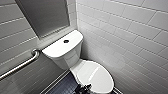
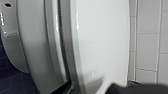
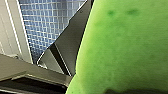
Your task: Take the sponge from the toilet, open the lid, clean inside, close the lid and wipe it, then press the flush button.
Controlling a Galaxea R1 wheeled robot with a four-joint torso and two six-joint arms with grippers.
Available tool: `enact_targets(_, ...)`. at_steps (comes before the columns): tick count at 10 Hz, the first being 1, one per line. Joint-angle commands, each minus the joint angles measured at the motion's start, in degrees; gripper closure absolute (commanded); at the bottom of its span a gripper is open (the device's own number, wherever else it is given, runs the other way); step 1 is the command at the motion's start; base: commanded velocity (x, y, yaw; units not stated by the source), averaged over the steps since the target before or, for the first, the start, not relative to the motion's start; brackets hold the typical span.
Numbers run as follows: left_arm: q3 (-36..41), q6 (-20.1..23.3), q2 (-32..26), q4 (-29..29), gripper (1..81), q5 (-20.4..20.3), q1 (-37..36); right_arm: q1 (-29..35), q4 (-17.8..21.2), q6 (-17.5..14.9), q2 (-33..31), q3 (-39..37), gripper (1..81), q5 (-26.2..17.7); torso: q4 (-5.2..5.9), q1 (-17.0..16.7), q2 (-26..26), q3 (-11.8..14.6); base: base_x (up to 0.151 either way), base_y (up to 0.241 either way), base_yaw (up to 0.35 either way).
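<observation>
We see the toilet (image 1: 65, 53) set cornerwise in the middle of the head view, with its tank toward the upper left and its bowl toward the lower right. The flush button (image 1: 66, 41) sits as a dark dot in the centre of the flat tank top. The lid (image 1: 94, 75) lies down over the bowl, glossy and bare. At its front rim, at the bottom centre of the frame, a dark piece of the robot (image 1: 83, 88) pokes in. A metal grab bar (image 1: 21, 65) slants along the tiled wall (image 1: 130, 32) at the left. In the left wrist view the lid (image 2: 100, 40) looms close, with a narrow dark gap between it and the rim beneath. The left gripper (image 2: 135, 89) is a dark shape against the lid's edge, and it is wide open. In the right wrist view the sponge (image 3: 125, 50) sits bright green right before the camera, above the blue mosaic floor (image 3: 47, 25). The right gripper appears clamped on it.
</observation>
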Motion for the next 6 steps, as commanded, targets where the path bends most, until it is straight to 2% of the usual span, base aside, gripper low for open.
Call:
enact_targets(1, 1.1, -0.1, 2.3, -1.3, 1.0, 5.4, -4.9, -0.4, -1.4, 0.0, -2.2, 1.7, 81.1, -2.9, 0.00, 0.0, 0.0, 0.0, 0.000, 0.000, 0.000)
enact_targets(3, 1.3, -6.6, 1.5, -1.0, 1.0, 5.4, -3.9, -0.2, -1.4, 0.0, -2.2, 1.7, 81.1, -2.9, 0.00, 0.0, 0.0, 0.0, 0.000, 0.000, 0.000)
enact_targets(4, 1.5, -8.2, 1.4, -0.7, 1.0, 5.4, -3.6, -0.1, -1.4, 0.0, -2.2, 1.7, 81.1, -2.9, 0.00, 0.0, 0.0, 0.0, 0.000, 0.000, 0.000)
enact_targets(6, 1.0, -8.3, 2.5, -0.5, 1.0, 6.4, -3.4, 0.1, -1.4, 0.0, -2.3, 1.7, 81.1, -2.9, 0.00, 0.0, 0.0, 0.0, 0.000, 0.000, 0.000)
